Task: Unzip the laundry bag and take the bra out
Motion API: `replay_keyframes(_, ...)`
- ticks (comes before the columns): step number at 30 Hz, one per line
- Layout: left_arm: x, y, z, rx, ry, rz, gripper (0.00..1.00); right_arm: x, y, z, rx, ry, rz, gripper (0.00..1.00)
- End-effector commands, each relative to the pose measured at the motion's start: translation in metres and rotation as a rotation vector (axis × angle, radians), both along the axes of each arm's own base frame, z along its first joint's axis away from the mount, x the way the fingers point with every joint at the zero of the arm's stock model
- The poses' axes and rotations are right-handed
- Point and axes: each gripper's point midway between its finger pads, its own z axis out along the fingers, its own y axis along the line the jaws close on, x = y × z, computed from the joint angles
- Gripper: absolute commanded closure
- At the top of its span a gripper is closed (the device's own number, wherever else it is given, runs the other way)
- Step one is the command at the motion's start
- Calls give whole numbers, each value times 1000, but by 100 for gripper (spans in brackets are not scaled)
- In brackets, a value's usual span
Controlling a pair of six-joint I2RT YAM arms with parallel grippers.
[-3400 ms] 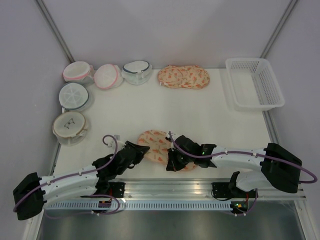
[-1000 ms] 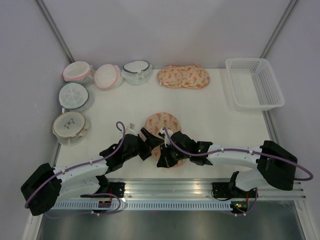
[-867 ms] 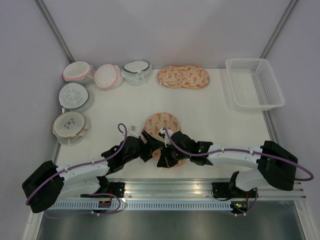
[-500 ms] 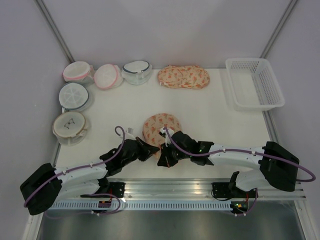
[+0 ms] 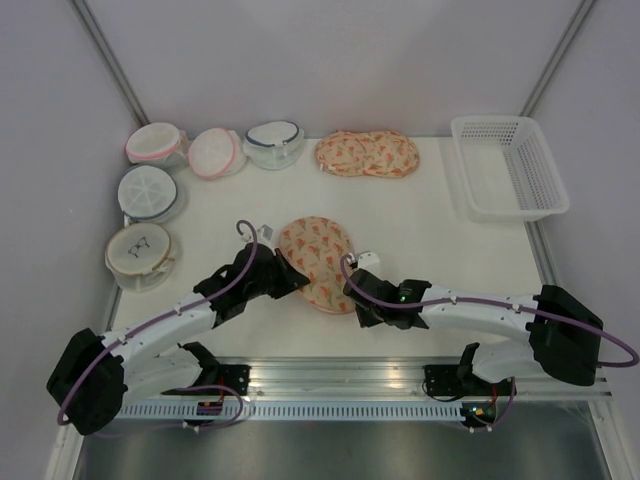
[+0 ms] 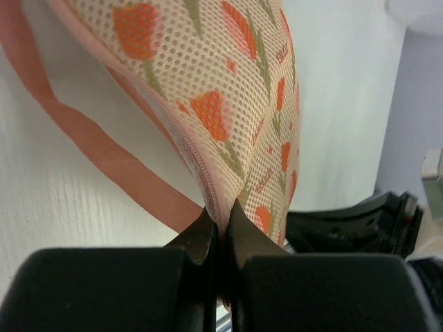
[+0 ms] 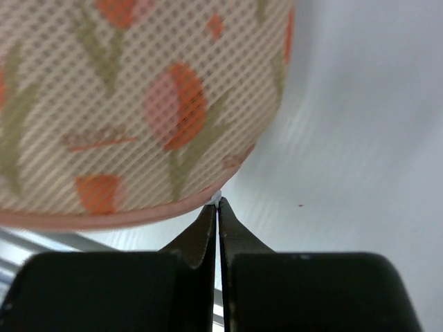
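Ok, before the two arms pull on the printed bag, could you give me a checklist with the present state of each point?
1. Left gripper shut on a seam of the laundry bag: ok.
2. Right gripper shut at the bag's pink rim: ok.
3. The small white piece it pinches is the zip pull: cannot tell.
4. Zip open enough to show the bra: not ok, no bra shows in any view.
5. Second printed case at the far edge lies apart from both arms: ok.
6. White basket out of the arms' way: ok.
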Motion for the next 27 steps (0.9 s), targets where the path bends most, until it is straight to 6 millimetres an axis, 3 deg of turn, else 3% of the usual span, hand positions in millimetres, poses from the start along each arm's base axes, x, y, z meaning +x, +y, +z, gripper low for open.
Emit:
replay_keyframes(1, -12, -2, -3, 148, -61, -256, 98, 18, -51, 2, -211, -83, -132, 100)
replay_keyframes(5, -24, -18, -13, 137, -38, -422, 98, 29, -60, -6, -274, -88, -162, 100)
replay_keyframes(7, -25, -31, -8, 120, -51, -518, 98, 28, -60, -9, -277, -78, -162, 100)
replay_keyframes(8, -24, -33, -24, 152, -18, -552, 98, 27, -59, -10, -270, -76, -162, 100)
replay_keyframes(10, -12, -42, -25, 172, -14, -563, 79, 25, -59, -8, -243, -73, -162, 100)
replay_keyframes(12, -1, -43, -44, 219, 21, -545, 43, 24, -59, -4, -220, -78, -165, 100)
replay_keyframes(15, 20, -40, -47, 268, 15, -442, 30, 19, -57, 0, -183, -71, -151, 100)
replay_keyframes(18, 30, -21, -44, 314, 26, -278, 28, 18, -57, 3, -162, -71, -149, 100)
replay_keyframes(21, 26, 3, -24, 298, 12, -115, 28, 15, -53, 1, -146, -55, -126, 100)
replay_keyframes(22, 19, 10, -9, 238, -6, -57, 28, 14, -50, 0, -140, -52, -106, 100)
replay_keyframes(25, -4, 21, -5, 153, -5, -20, 27, 9, -36, -3, -89, -21, -66, 100)
replay_keyframes(26, -11, 19, 14, 63, -30, 1, 26, 8, -30, -3, -69, -13, -37, 100)
replay_keyframes(27, -23, 21, 4, 40, -3, -8, 25, 1, -16, -2, 0, 21, 7, 99)
